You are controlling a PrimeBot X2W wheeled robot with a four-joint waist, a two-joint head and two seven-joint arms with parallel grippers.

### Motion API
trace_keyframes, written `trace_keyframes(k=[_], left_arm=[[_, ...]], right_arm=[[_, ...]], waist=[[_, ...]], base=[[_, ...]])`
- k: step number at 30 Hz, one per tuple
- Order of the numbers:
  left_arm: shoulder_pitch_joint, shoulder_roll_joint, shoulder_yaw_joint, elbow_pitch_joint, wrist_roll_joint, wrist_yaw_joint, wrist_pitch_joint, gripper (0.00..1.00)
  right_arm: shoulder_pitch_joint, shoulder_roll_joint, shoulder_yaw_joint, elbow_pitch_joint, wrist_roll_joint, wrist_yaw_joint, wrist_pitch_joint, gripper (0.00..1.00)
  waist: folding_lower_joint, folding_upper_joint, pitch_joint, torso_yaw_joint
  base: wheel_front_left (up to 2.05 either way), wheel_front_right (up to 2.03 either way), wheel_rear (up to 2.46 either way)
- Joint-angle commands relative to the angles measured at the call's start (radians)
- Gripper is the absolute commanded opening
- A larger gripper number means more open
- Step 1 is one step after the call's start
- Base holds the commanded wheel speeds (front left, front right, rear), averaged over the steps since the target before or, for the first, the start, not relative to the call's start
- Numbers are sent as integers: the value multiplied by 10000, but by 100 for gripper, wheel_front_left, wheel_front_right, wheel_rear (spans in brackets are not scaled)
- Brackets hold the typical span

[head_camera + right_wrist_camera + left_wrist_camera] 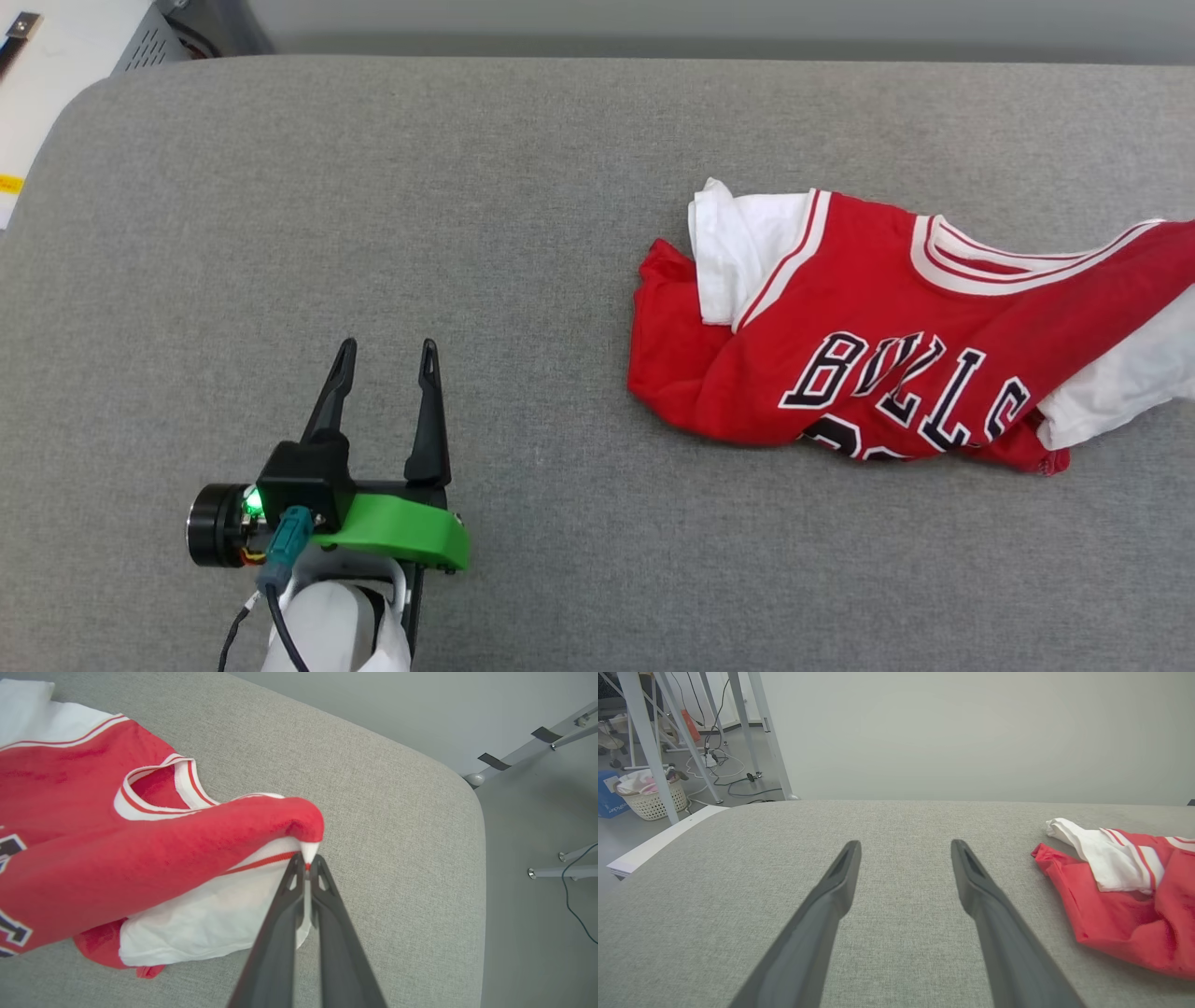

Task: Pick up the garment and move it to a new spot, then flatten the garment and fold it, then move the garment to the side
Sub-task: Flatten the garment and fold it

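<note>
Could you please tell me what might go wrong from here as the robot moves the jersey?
1. The right gripper pinches only a thin edge of the garment at the sleeve seam; it could slip out under a pull.
2. The rounded corner of the table is close to that grip, so cloth might slide off.
3. The left gripper is open, apart from the garment; a one-point drag may bunch it further.

Garment (840,308): soft knit cloth, matt; red body slightly fuzzy, white sleeves smoother; lettering flat print.
Table cover (523,187): grey woven fabric, coarse visible weave, matt.
Left gripper (388,347) fingers (822,914): dark plastic, smooth, dull sheen.
Green bracket (401,532): glossy plastic.
Far-left frame legs (644,742): pale painted metal.
Floor (537,928): smooth, grey, faint sheen.
</note>
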Motion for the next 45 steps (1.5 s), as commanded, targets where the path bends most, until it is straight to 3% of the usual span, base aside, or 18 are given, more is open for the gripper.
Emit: trace_keyframes(k=[1, 9, 15, 19, 24, 25, 26, 27, 38, 40, 45], left_arm=[[-254, -35, -51, -26, -78, 30, -59, 100], [-860, -35, -300, -17, -250, 131, -59, 100], [-1048, -35, -405, -31, -362, 235, -59, 100], [-1090, -35, -446, -34, -414, 285, -59, 100], [-1053, -35, -425, -8, -387, 334, -59, 100], [-1026, -35, -408, -1, -358, 326, -59, 100], [-998, -35, -397, 12, -336, 315, -59, 100], [-965, -35, -368, 28, -306, 303, -59, 100], [-360, -36, 87, -8, 53, 67, -59, 100], [-244, -31, 234, -34, 186, -63, -59, 100], [-364, 61, 384, 16, 351, -295, -59, 100]], right_arm=[[-397, 69, 15, -17, -190, -6, 216, 0], [-2606, 924, 825, 1322, -1059, -6, 883, 0], [-3194, 1802, 1846, 3007, -1288, -6, 953, 0], [-3114, 2373, 2228, 4179, -1110, -6, 651, 0], [-3074, 2468, 2745, 4792, -922, -6, -209, 0], [-3088, 2438, 2773, 4849, -864, -6, -545, 41], [-3089, 2405, 2779, 4880, -781, -6, -834, 66], [-3111, 2342, 2786, 4849, -717, -6, -1275, 100], [-2388, 2296, 2327, 4172, -1182, -6, -4567, 100], [-1870, 2795, 1536, 4022, -2021, -6, -5810, 100], [-813, 3829, 29, 3580, -3077, -6, -6812, 100]], waist=[[0, -1, 406, 239], [0, -1, 1296, 770], [0, -1, 1578, 1011], [0, -1, 1639, 1076], [0, -1, 1439, 1062], [0, -1, 1343, 1046], [0, -1, 1256, 1033], [0, -1, 1144, 1005], [0, -1, -70, 359], [0, -1, -373, 128], [0, -1, -734, -112]], base=[[0, 0, 0], [0, 0, 0], [0, 0, 0], [0, 0, 0], [0, 0, 0], [0, 0, 0], [0, 0, 0], [0, 0, 0], [0, 0, 0], [0, 0, 0], [0, 0, 0]])
